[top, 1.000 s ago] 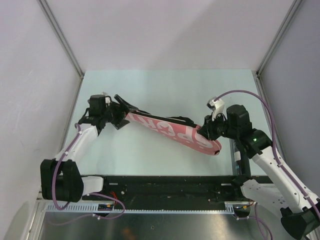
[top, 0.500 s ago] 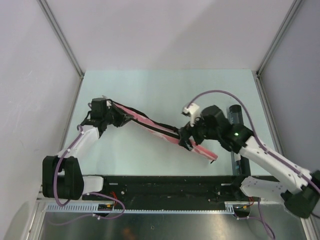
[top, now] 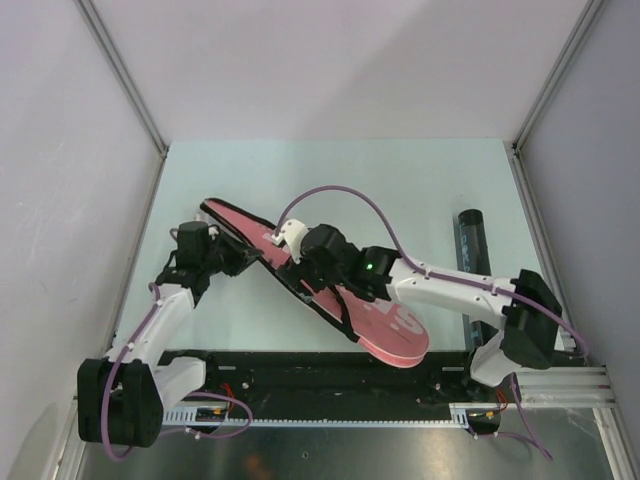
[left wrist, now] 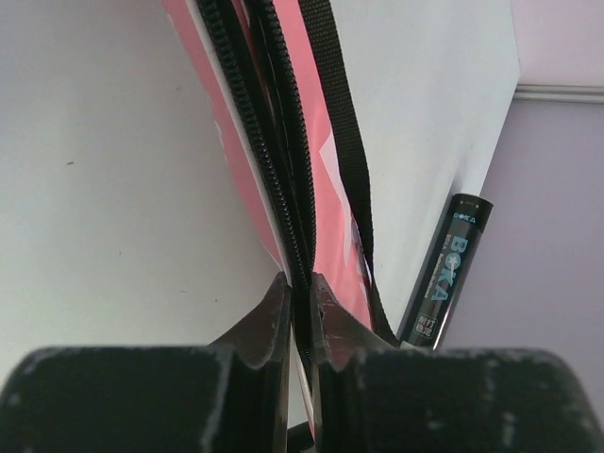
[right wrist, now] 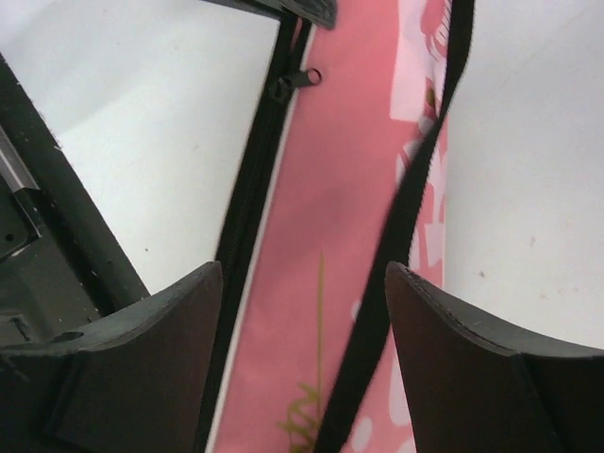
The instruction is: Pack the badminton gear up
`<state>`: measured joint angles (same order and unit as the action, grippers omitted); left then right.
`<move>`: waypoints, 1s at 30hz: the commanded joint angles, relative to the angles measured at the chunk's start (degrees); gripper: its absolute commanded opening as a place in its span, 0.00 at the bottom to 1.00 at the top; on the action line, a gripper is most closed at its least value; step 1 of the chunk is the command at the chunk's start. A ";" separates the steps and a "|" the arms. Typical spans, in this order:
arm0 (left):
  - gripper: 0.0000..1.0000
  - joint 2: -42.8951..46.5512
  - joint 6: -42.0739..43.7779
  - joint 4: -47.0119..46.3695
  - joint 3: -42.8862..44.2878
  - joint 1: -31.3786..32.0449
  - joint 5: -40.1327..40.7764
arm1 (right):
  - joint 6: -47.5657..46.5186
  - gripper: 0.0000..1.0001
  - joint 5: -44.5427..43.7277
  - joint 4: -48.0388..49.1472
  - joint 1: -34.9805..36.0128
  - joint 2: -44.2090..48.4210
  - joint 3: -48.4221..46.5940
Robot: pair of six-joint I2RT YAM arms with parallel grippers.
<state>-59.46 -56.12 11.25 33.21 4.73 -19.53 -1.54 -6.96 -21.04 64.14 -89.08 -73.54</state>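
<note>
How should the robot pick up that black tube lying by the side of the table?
Grab the tube around its middle, coming straight down from above. It lies flat on the table, pointing away from the arms, so the fingers should squeeze its round sides from left and right. Pinching near one end would probably let it tip.
</note>
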 commanded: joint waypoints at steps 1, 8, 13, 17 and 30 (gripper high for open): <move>0.00 3.30 -0.84 -4.56 -0.60 0.19 -0.95 | 1.28 0.73 5.01 8.73 0.99 -3.37 -2.05; 0.00 5.84 3.20 -7.45 -1.39 0.19 -3.32 | 26.11 0.58 22.28 15.49 -8.31 -6.02 -2.05; 0.00 10.94 1.02 -22.92 -9.03 0.28 -7.80 | 36.35 0.63 31.50 18.32 -11.06 -8.66 -1.96; 0.00 9.90 1.80 -27.33 -10.54 0.28 -10.61 | 38.33 0.67 29.46 16.55 -11.14 -9.53 -1.79; 0.00 12.09 3.91 -29.79 -11.24 0.37 -9.03 | 61.92 0.44 27.89 24.11 -13.42 -15.16 0.41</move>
<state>-49.32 -52.82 -9.80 21.32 4.75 -26.63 54.54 22.92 -1.19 51.16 -103.24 -73.58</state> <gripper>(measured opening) 0.090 0.462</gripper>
